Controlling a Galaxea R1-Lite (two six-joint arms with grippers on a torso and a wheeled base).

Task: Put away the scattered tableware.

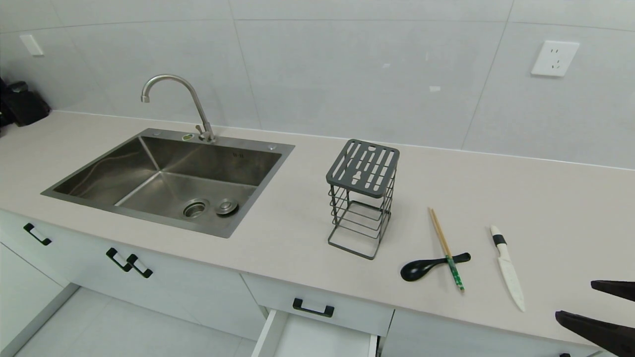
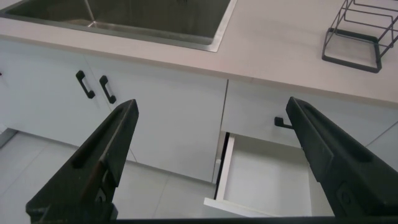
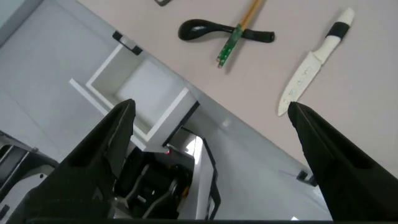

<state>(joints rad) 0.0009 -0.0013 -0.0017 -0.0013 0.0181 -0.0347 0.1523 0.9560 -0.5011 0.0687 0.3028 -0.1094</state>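
On the pale counter lie a black spoon point(image 1: 431, 266), a pair of wooden chopsticks point(image 1: 445, 248) with green tips crossing its handle, and a white knife point(image 1: 507, 267) with a black band. A grey wire utensil rack point(image 1: 363, 196) with a slotted top stands to their left. My right gripper point(image 1: 573, 299) hangs open and empty off the counter's front edge, right of the knife. Its wrist view shows the spoon point(image 3: 205, 29), chopsticks point(image 3: 239, 28) and knife point(image 3: 308, 68) beyond the gripper point(image 3: 210, 107). My left gripper point(image 2: 211, 106) is open and empty, low before the cabinets.
A steel sink point(image 1: 163, 181) with a curved faucet point(image 1: 193, 106) takes the counter's left part. Below the rack a white drawer point(image 1: 317, 339) stands pulled open, also seen as the drawer point(image 2: 267, 180) in the left wrist view. Cabinet doors carry black handles point(image 1: 128, 262).
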